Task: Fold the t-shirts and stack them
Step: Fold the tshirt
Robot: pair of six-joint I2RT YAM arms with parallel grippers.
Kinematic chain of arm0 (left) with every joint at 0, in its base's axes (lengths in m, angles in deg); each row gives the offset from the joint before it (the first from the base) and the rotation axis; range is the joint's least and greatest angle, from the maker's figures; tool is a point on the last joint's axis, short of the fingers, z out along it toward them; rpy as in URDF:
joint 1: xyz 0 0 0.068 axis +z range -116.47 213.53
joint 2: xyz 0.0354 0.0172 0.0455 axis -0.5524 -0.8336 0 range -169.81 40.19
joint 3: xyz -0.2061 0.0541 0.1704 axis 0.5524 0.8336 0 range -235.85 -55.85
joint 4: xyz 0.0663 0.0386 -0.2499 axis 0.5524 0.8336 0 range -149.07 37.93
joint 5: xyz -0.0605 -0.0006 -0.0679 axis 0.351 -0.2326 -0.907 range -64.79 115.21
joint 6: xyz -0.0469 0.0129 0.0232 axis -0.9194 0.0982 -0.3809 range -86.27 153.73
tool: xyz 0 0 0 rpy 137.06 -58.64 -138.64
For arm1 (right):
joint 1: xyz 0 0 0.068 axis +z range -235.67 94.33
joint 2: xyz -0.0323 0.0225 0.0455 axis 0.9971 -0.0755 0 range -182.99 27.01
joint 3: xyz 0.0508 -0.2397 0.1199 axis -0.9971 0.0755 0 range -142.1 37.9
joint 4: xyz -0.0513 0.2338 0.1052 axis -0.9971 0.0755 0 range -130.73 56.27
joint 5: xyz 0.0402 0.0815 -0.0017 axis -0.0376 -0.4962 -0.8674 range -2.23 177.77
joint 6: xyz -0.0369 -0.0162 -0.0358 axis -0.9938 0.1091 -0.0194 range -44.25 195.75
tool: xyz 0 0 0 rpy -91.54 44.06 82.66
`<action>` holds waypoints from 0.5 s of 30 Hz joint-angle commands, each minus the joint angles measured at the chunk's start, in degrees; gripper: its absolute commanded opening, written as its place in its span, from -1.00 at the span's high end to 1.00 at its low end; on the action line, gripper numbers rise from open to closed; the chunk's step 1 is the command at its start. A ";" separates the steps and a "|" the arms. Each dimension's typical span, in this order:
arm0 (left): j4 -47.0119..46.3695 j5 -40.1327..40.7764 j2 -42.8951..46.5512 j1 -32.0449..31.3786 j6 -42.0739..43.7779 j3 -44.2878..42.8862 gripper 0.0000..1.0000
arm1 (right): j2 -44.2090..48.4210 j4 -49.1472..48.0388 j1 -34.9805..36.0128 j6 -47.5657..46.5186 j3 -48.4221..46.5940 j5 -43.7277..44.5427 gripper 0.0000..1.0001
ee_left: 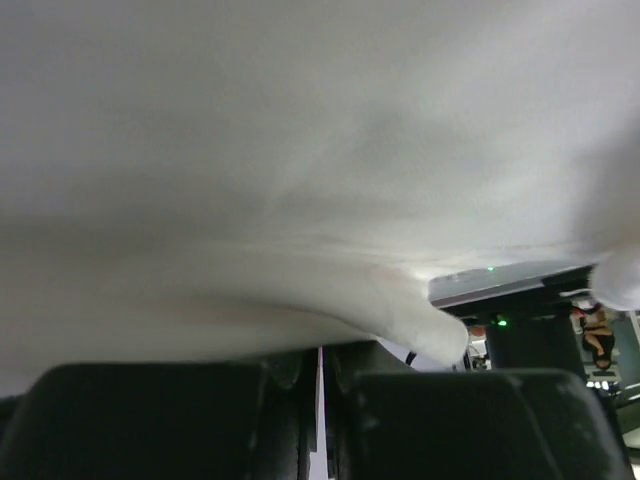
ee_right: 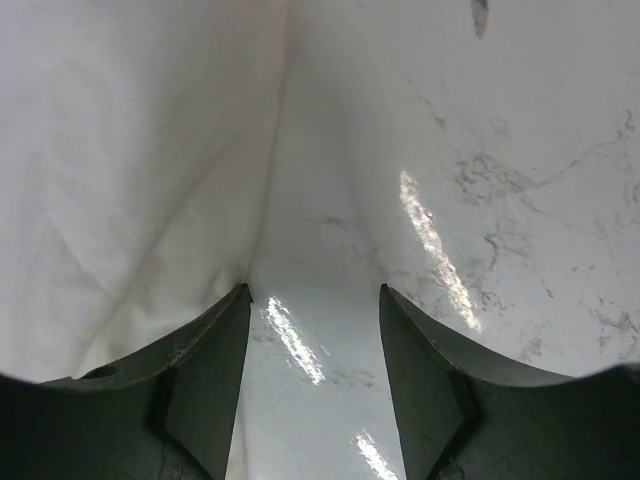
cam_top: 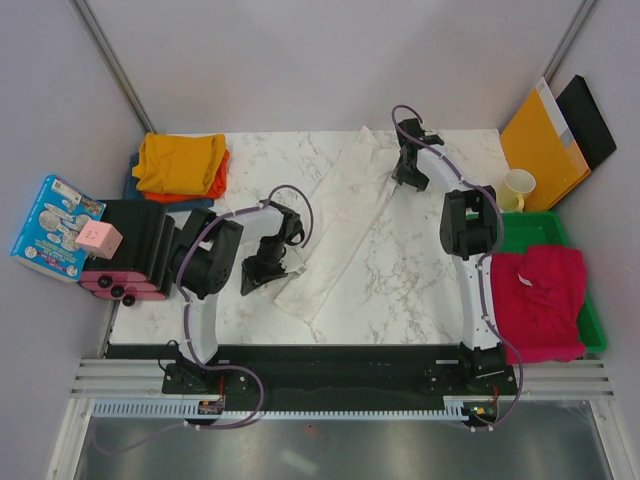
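The white t-shirt [cam_top: 340, 215] lies folded into a long strip running diagonally across the marble table [cam_top: 420, 280]. My left gripper [cam_top: 288, 270] is at the strip's near left end. In the left wrist view its jaws [ee_left: 322, 352] are closed on a thin white sliver of cloth, and the shirt [ee_left: 300, 150] drapes over them. My right gripper [cam_top: 403, 182] is at the strip's far right end, open [ee_right: 313, 290] and low over the table, its left finger against the shirt's edge [ee_right: 120, 150]. Folded mustard yellow [cam_top: 180, 160], orange [cam_top: 215, 180] and blue shirts are stacked at the back left. The crimson-pink shirt [cam_top: 540, 300] lies crumpled at the right.
A green tray [cam_top: 530, 228] at the right holds the crimson-pink shirt. An orange-yellow envelope [cam_top: 540, 130], a black folder [cam_top: 590, 118] and a cup [cam_top: 518, 188] stand at the back right. A printed box [cam_top: 55, 228], a pink cube [cam_top: 97, 238] and black blocks [cam_top: 140, 245] sit at the left.
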 commanded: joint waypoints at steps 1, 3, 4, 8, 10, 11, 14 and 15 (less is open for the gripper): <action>1.97 -10.70 -0.14 -6.57 1.26 -1.31 0.90 | -2.96 2.46 1.24 -1.44 -3.75 -6.94 -0.25; 2.76 -12.11 -0.41 -8.78 0.90 -1.84 0.90 | -3.31 2.20 1.24 -1.44 -5.24 -8.35 -0.26; 2.94 -12.46 -0.58 -11.14 0.64 -2.54 0.90 | -3.49 2.28 1.32 -1.27 -5.77 -8.62 -0.26; 4.00 -14.57 -1.11 -16.78 -0.76 -5.09 0.90 | -2.79 1.76 1.32 -1.18 -6.57 -9.76 -0.26; 4.44 -15.27 -1.46 -19.41 -1.56 -6.58 0.90 | -2.35 1.58 1.32 -1.26 -6.30 -9.77 -0.27; 4.53 -15.89 -1.55 -20.21 -1.91 -7.03 0.90 | -1.56 1.58 1.32 -1.26 -5.43 -9.50 -0.27; 4.70 -16.25 -1.20 -22.06 -3.22 -8.26 0.91 | 0.54 1.23 1.32 -2.14 -3.94 -8.10 -0.27; 4.62 -15.72 -0.85 -22.15 -3.92 -8.52 0.92 | 1.51 1.06 1.32 -2.32 -3.15 -5.83 -0.27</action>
